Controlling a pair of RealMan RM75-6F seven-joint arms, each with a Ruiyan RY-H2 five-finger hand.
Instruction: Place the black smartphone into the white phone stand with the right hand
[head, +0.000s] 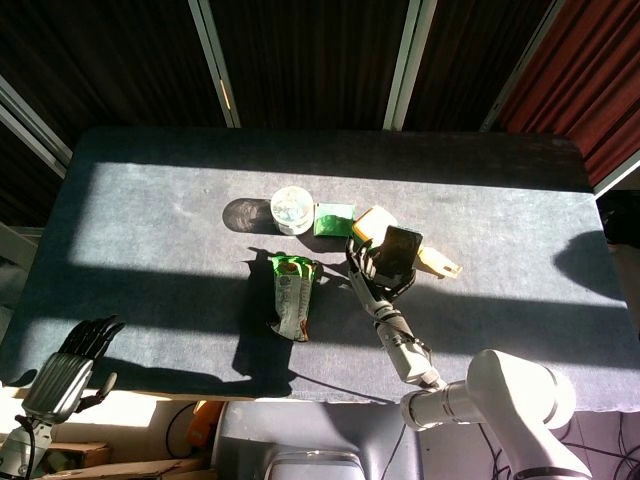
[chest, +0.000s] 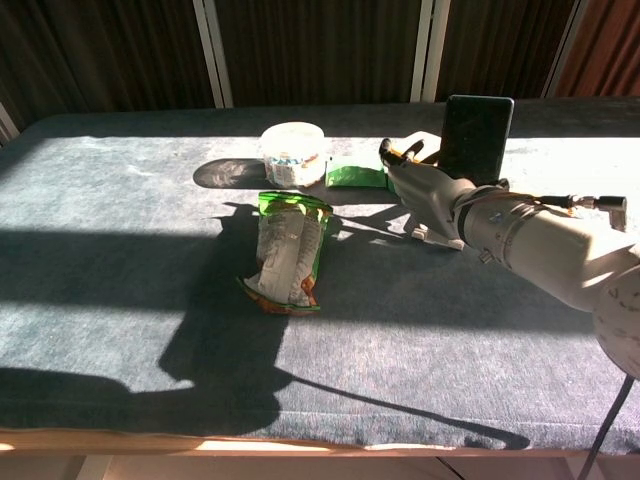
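Now the right robot hand (chest: 428, 190) grips the black smartphone (chest: 477, 137) upright above the white phone stand (chest: 432, 236).

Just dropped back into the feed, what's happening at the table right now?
The right hand holds the black smartphone upright, just above the white phone stand; from these views the phone does not look seated in it yet. The left hand hangs off the near left edge of the dark table, holding nothing. Also on the table are a green snack bag, a round white tub and a small green packet, all untouched.
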